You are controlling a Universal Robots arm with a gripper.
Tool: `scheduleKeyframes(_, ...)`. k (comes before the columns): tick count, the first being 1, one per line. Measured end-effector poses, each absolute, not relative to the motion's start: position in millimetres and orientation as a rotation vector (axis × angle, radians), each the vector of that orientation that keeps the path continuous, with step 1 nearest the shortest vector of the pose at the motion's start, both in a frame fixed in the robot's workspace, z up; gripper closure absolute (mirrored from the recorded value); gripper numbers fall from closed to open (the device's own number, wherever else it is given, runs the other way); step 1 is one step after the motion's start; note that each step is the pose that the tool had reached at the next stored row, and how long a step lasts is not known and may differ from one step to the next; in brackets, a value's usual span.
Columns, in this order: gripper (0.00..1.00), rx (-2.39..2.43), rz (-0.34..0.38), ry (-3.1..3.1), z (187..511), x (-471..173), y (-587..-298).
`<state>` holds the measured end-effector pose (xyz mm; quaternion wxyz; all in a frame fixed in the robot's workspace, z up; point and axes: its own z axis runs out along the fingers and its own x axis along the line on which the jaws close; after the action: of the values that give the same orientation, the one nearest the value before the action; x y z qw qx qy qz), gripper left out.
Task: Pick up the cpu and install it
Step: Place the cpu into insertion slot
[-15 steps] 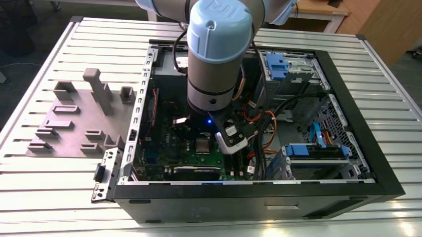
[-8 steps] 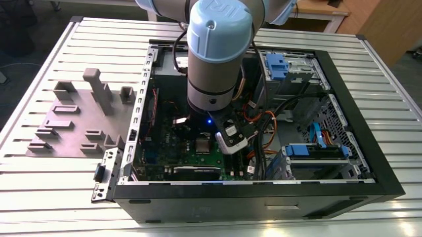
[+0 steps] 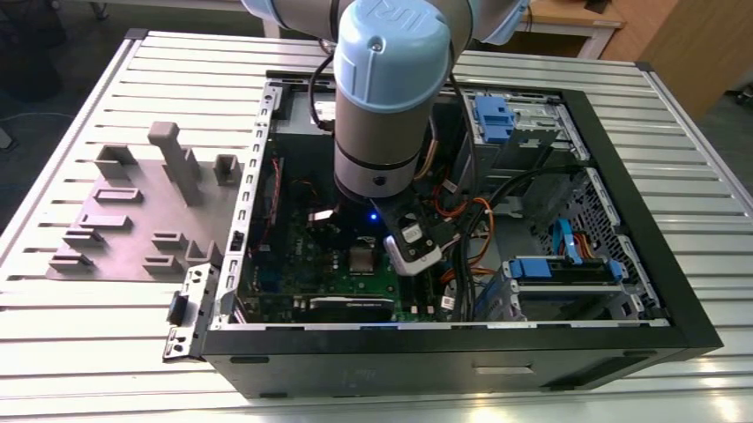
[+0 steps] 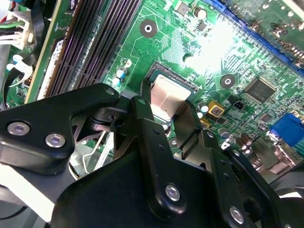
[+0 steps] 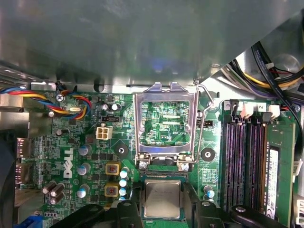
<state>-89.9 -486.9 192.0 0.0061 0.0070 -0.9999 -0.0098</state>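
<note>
The cpu [image 5: 162, 198] is a flat silver square lying level in the black socket on the green motherboard [image 5: 95, 142]; it also shows in the second wrist view [image 4: 166, 95]. My gripper [image 4: 167, 102] straddles it, one black finger [image 4: 142, 111] against each of two opposite edges, shut on the cpu. The socket's silver frame [image 5: 165, 95] stands flipped up beside it, with its lever [image 5: 205, 118] raised. In the exterior view my arm [image 3: 379, 106] reaches down into the open computer case [image 3: 612, 220], over the board [image 3: 341, 282].
Black memory slots [image 5: 242, 156] run beside the socket. Coloured fan wires [image 5: 52, 102] and small capacitors [image 5: 84, 168] lie on its other side. Cable bundles [image 3: 482, 220] and blue drive bays [image 3: 495, 115] crowd the case. A grey plastic fixture [image 3: 141, 211] sits on the table at the exterior view's left.
</note>
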Motion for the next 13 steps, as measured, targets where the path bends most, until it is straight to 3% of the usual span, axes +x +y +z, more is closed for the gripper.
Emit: scheduleKeyframes(13, 0.56, -0.009, -0.03, -3.129, 191.9, -89.9, -488.3)
